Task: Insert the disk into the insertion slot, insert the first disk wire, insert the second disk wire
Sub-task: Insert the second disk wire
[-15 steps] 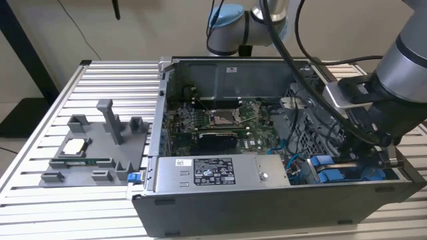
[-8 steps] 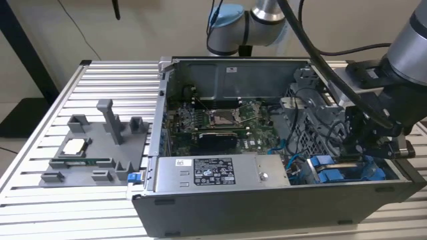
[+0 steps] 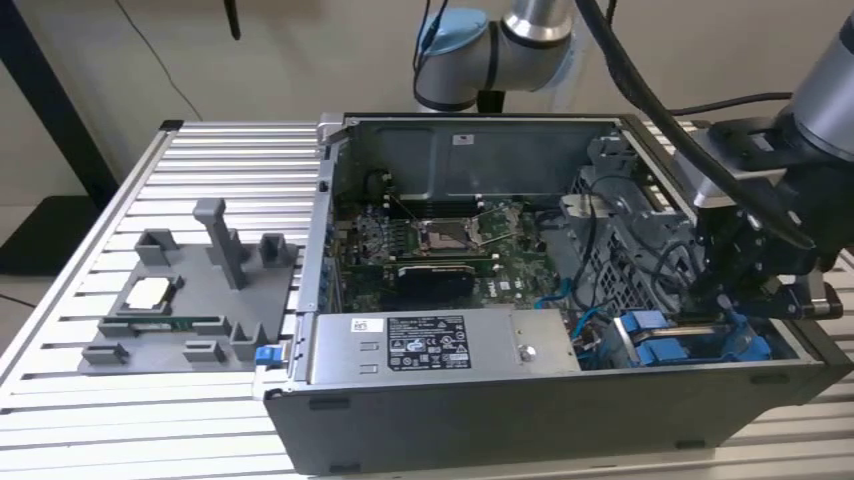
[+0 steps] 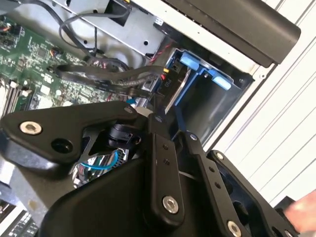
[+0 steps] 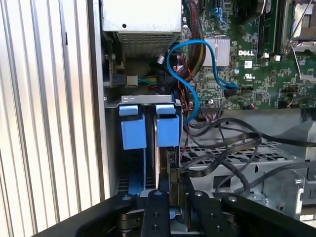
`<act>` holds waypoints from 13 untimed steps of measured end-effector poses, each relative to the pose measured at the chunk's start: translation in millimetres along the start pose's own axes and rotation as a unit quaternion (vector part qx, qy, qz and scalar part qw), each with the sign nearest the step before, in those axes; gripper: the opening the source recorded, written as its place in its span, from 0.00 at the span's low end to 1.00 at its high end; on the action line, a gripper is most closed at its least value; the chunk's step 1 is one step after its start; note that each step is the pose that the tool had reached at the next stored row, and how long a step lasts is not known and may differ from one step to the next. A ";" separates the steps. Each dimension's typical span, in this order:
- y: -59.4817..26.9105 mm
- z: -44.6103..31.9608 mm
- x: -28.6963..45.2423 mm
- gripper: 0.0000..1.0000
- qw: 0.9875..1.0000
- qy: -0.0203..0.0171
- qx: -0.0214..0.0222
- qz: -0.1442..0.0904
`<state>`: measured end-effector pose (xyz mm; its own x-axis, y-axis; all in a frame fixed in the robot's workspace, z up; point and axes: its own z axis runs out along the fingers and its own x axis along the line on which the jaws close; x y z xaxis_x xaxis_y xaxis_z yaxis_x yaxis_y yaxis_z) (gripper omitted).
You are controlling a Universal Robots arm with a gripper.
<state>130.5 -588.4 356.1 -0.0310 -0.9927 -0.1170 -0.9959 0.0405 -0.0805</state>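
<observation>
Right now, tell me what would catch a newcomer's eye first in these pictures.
The open computer case stands on the slatted table, its green motherboard bared. In the exterior view the gripper reaches down into the case's right corner, above the bright blue rails of the insertion slot; the first wrist view shows the blue tabs right before it. A grey power-supply box sits along the near wall.

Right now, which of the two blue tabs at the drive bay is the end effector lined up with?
In the first wrist view, the blue tab nearer the motherboard; the end effector sits directly beneath it, while the other tab sits nearer the case wall.
</observation>
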 end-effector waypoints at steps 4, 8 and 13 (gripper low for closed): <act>-1.4 -9.9 -1.9 0.24 1.000 0.002 -0.004 0.000; -2.7 -25.6 -4.1 0.24 1.000 0.002 -0.004 0.000; -3.3 -31.6 -4.9 0.24 1.000 0.004 -0.005 0.001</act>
<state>131.2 -587.2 388.2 -0.0326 -0.9935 -0.1094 -0.9968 0.0404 -0.0696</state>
